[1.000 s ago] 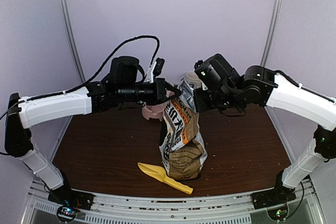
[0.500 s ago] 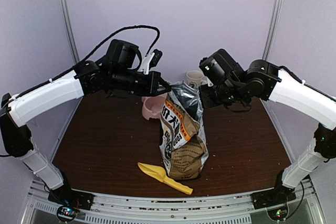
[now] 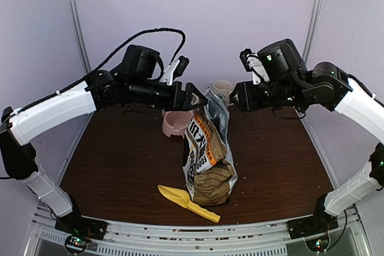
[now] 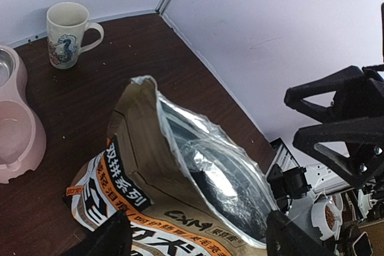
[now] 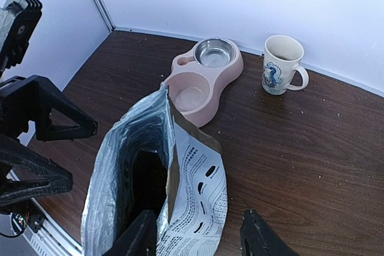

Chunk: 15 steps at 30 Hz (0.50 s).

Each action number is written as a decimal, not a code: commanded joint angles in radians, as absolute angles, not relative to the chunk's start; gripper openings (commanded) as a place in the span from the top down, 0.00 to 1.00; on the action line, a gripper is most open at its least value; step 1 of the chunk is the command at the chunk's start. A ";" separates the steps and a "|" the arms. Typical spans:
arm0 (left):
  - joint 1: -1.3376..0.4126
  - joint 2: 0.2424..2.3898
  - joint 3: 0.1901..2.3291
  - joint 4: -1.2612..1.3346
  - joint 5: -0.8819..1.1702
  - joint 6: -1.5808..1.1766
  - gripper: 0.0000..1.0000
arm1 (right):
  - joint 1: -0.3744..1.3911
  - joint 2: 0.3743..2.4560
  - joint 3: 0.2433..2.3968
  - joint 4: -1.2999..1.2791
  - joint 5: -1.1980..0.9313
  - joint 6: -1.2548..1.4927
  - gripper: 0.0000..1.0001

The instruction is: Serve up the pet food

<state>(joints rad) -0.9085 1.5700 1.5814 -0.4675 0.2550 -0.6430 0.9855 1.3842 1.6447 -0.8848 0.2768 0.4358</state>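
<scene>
The tan-and-white bag point(image 3: 207, 154) stands upright mid-table with its foil-lined mouth point(image 4: 222, 172) spread wide. The pet food is hidden in the bag's dark inside point(image 5: 144, 178). My left gripper point(image 3: 194, 99) hovers open at the left of the bag's top, its fingers point(image 4: 105, 241) wide apart on either side of the mouth without touching it. Right of the bag's top, my right gripper point(image 3: 236, 97) is open too, and its fingers point(image 5: 258, 235) straddle the printed wall point(image 5: 198, 202) with a gap. The yellow scoop point(image 3: 187, 202) lies on the table in front of the bag.
A pink double bowl point(image 3: 176, 123) sits behind the bag; one well is steel point(image 5: 215, 52), the other pink point(image 5: 191, 95). A printed mug point(image 3: 223, 90) stands at the back near the wall. Crumbs dot the brown table point(image 3: 120, 160).
Both grippers have opened and let go of the bag's rim. The right arm has drawn back to the right and up. The bag keeps standing with its mouth open.
</scene>
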 commanded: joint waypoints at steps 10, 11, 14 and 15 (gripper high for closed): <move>-0.949 1.617 1.600 -0.417 0.303 -0.686 0.14 | 0.995 1.437 1.619 -0.863 0.230 0.449 0.49; -0.951 1.619 1.597 -0.417 0.305 -0.688 0.16 | 0.997 1.443 1.618 -0.862 0.230 0.447 0.56; -0.951 1.626 1.583 -0.414 0.301 -0.696 0.26 | 1.001 1.460 1.615 -0.862 0.228 0.447 0.63; -0.951 1.626 1.578 -0.410 0.300 -0.698 0.29 | 1.003 1.465 1.615 -0.861 0.226 0.447 0.64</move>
